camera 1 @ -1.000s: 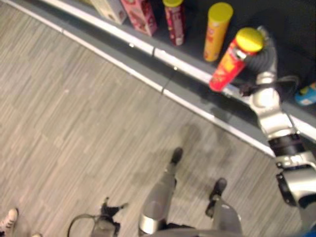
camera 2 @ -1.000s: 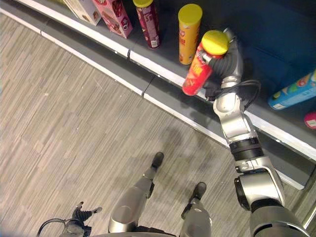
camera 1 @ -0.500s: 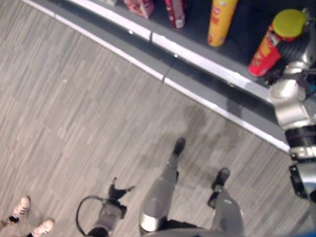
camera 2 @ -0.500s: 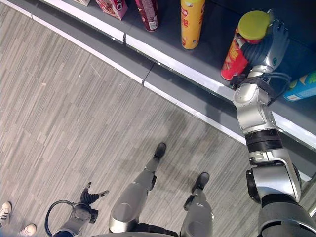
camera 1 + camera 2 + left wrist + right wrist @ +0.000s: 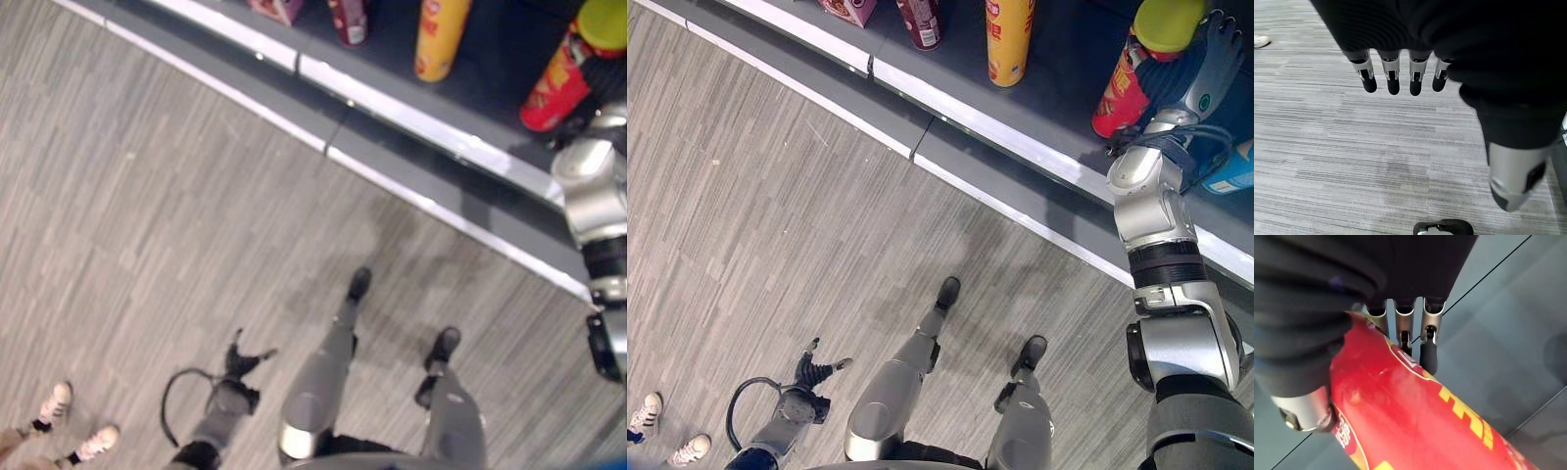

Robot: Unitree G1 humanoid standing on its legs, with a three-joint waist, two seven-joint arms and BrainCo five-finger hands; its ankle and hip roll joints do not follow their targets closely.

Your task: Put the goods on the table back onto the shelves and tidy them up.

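A red chip can [image 5: 1120,83] with a yellow lid [image 5: 1163,20] leans over the dark lower shelf board [image 5: 1058,98], its base at or just above the board. My right hand [image 5: 1207,70] is shut on it from the right. In the right wrist view the fingers [image 5: 1428,350] curl round the red can [image 5: 1415,416]. My left hand [image 5: 815,373] hangs low over the floor with its fingers [image 5: 1393,83] straight and nothing in it.
On the same shelf, left of the red can, stand a yellow can [image 5: 1009,39], a dark red can [image 5: 918,12] and a pink box [image 5: 848,9]. A blue pack [image 5: 1230,168] lies at the right. A white strip [image 5: 999,137] edges the shelf. A person's shoes [image 5: 668,443] show at lower left.
My right hand has carried the red can to the right, away from the yellow can and deeper over the shelf board. The camera has shifted too. The left hand still hangs open.
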